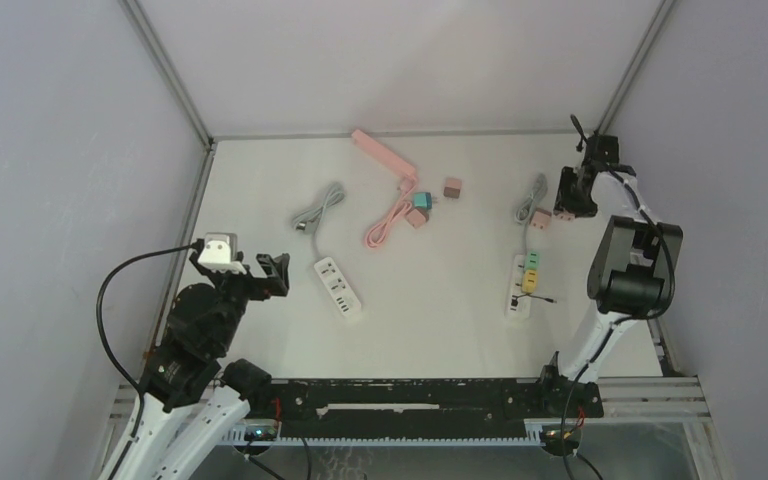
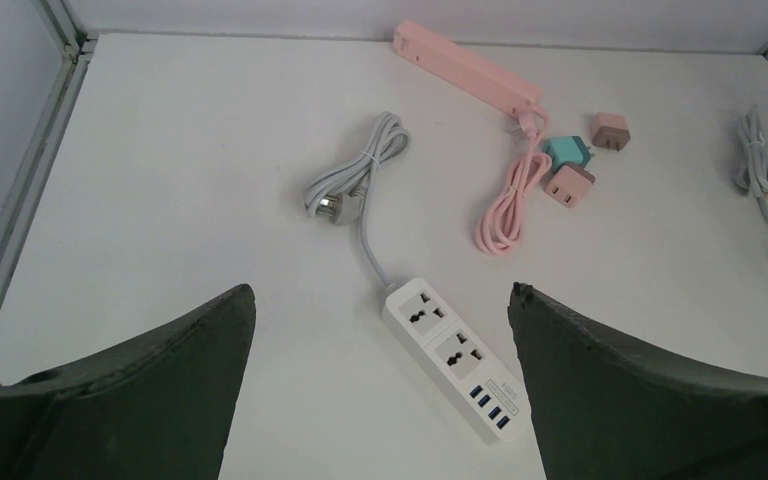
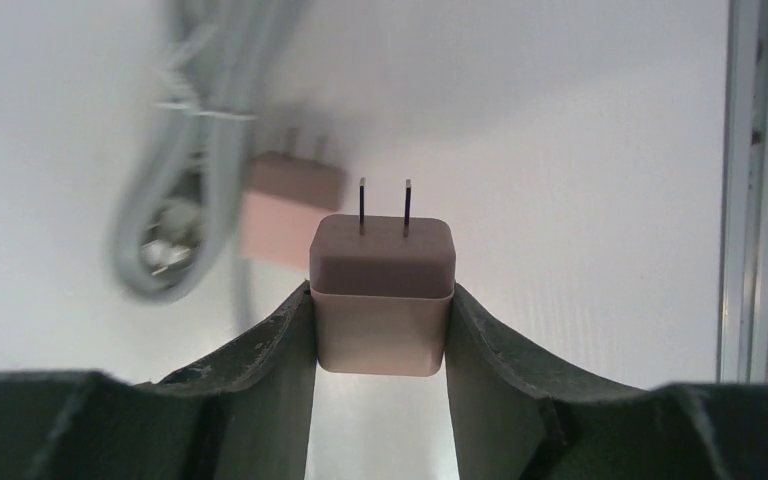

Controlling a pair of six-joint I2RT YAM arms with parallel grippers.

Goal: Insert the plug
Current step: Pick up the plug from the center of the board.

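My right gripper (image 3: 381, 300) is shut on a pink two-prong plug (image 3: 381, 285), prongs pointing away from me, held above the table at the far right (image 1: 567, 207). Below it lie another pink plug (image 3: 290, 205) and a coiled grey cable (image 3: 185, 180). A white power strip (image 1: 524, 280) with coloured plugs in it lies nearer, at the right. My left gripper (image 2: 380, 300) is open and empty above another white power strip (image 2: 457, 357), which has two sockets and blue USB ports.
A pink power strip (image 1: 385, 155) with its cord lies at the back middle, with a teal plug (image 1: 421, 199) and two pink plugs (image 1: 452, 187) beside it. A grey coiled cable (image 1: 318, 209) leads to the left white strip. The right wall frame (image 3: 755, 190) is close.
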